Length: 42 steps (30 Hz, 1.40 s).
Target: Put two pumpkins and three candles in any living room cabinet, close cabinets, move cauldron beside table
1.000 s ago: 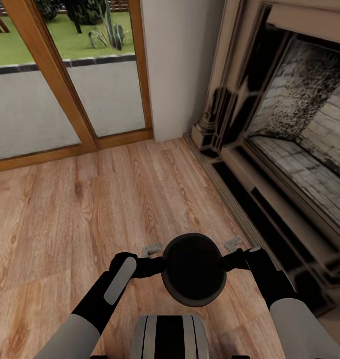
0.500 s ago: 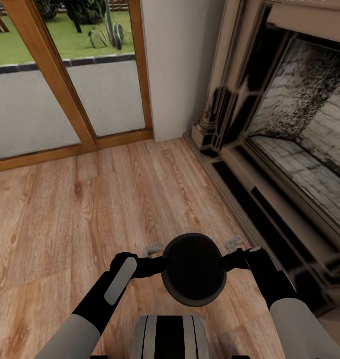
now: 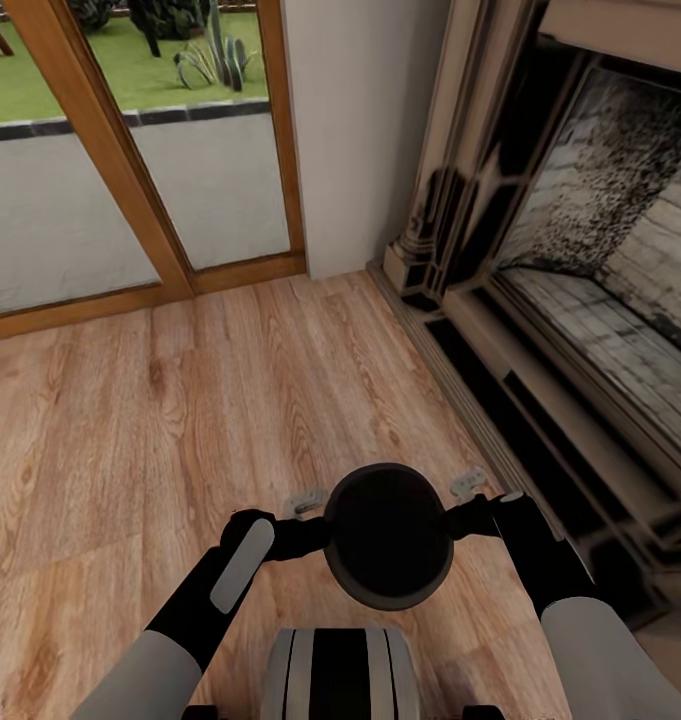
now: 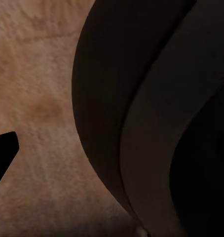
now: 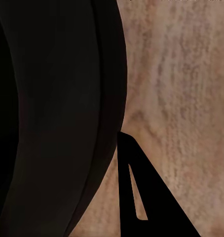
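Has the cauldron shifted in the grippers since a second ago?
No. The cauldron sits between the left gripper and right gripper as before. The door frame rose slightly in view: the camera moved.

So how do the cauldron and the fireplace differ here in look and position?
The cauldron is small, round and plain black, held between both arms above the wood floor; the fireplace is large, angular, pale-framed and built against the wall on the right. The cauldron's mouth faces up; the fireplace opens sideways onto sooty brick. Both have dark interiors.
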Motion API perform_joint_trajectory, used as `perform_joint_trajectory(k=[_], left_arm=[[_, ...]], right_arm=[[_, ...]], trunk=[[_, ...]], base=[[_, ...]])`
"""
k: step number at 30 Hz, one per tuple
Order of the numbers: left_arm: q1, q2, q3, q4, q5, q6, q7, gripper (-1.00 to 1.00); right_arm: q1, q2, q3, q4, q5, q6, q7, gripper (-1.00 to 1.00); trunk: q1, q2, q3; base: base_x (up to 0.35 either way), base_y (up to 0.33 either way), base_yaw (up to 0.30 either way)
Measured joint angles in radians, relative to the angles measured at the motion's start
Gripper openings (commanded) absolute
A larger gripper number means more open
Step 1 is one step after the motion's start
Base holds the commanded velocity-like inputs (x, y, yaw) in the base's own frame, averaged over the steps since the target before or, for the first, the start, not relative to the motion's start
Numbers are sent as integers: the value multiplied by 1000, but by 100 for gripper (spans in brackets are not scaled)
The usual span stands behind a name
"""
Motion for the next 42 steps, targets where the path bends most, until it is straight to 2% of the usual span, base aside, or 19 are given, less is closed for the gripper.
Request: perform_joint_trajectory(k=[3, 11, 22, 27, 42], left_arm=[[0, 0, 0, 11, 0, -12, 0, 100], [0, 0, 0, 16, 1, -19, 0, 100], [0, 0, 0, 16, 2, -20, -1, 100], [0, 0, 1, 16, 1, -20, -1, 100], [0, 0, 2, 16, 2, -20, -15, 100]], right_arm=[[0, 0, 0, 0, 0, 0, 0, -100], [0, 0, 0, -20, 1, 0, 5, -100], [0, 0, 0, -19, -1, 0, 2, -100], [0, 0, 0, -31, 1, 0, 6, -100], [0, 0, 0, -32, 1, -1, 7, -100]], trunk=[[0, 0, 0], [-17, -2, -31], [-17, -2, -31], [-28, -3, -50], [-27, -3, -50]], base=[[0, 0, 0], [0, 0, 0], [0, 0, 0], [0, 0, 0], [0, 0, 0]])
